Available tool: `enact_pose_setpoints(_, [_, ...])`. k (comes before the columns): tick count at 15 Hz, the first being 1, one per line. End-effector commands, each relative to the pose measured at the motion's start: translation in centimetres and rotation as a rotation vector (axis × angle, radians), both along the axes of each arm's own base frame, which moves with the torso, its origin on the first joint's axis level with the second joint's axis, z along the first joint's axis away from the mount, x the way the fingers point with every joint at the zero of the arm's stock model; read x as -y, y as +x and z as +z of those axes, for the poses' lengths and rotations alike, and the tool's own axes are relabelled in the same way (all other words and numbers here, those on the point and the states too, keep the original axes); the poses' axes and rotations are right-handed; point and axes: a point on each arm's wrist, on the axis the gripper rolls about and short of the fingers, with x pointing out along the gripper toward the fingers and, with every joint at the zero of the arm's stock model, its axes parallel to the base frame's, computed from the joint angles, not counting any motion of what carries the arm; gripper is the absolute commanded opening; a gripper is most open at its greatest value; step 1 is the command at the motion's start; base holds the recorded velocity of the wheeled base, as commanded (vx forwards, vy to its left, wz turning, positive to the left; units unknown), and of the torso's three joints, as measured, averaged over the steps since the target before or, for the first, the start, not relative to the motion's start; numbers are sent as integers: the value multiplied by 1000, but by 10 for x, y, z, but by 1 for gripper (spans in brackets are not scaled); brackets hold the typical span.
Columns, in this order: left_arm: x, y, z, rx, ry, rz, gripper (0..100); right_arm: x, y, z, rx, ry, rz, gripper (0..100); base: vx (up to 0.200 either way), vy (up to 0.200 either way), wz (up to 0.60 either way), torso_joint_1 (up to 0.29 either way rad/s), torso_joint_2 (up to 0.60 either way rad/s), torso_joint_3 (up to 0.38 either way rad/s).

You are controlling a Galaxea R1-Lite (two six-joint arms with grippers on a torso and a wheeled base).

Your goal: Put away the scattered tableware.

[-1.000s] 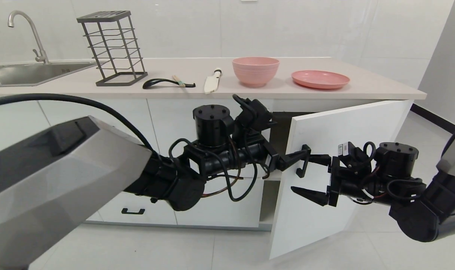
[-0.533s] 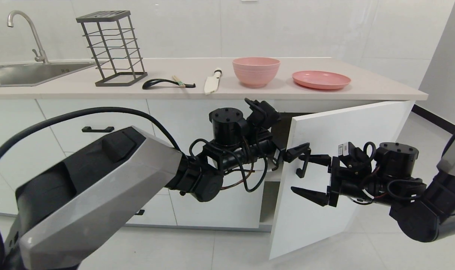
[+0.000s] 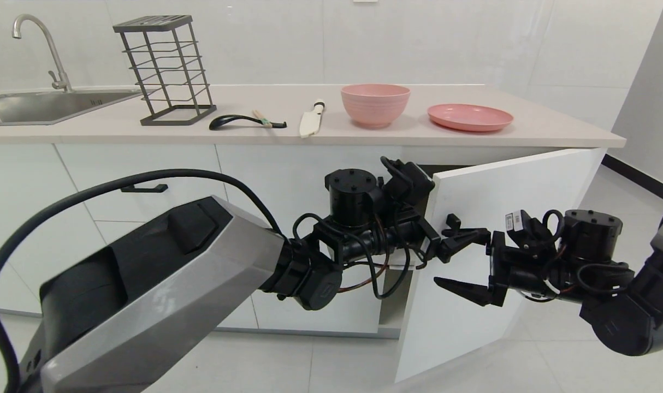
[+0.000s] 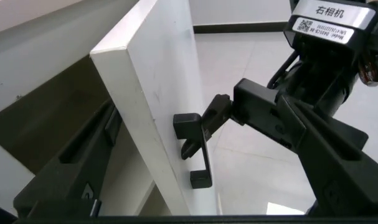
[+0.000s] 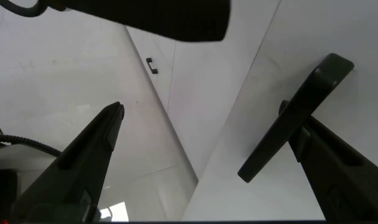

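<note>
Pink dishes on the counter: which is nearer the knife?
The pink bowl, just right of the white knife; the flat pink plate lies beyond it, farther right.

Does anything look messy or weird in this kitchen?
Nothing is spilled or broken. The cupboard door hangs partly open under the counter. On top, a black spoon, chopsticks and a white knife lie loose between the wire rack and the pink bowl, with a pink plate beyond.

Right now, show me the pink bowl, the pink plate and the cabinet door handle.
pink bowl (image 3: pixel 375 106), head view, on its outer wall.
pink plate (image 3: pixel 469 116), head view, on its flat middle.
cabinet door handle (image 4: pixel 203 167), left wrist view, on its upright bar.
</note>
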Motion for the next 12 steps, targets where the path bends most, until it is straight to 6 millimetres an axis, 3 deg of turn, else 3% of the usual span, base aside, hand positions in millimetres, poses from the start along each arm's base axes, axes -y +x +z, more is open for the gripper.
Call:
enact_pose_setpoints(1, [-1,-1,5,7,-8,2,100,10,-6,1,-7,-8,-47,100,0,0,0,0,0,0])
enact_pose_setpoints(9, [-2,2,-4,-16,17,7,100,29,-13,9,9,-8,-108,100,0,0,0,0,0,0])
enact_pose_setpoints(10, [-1,2,-5,-18,19,7,100,31,-14,17,35,-5,-117,100,0,0,0,0,0,0])
enact_pose_setpoints(12, [2,0,-11,-35,37,-2,100,60,-15,69,237,2,-221,100,0,0,0,0,0,0])
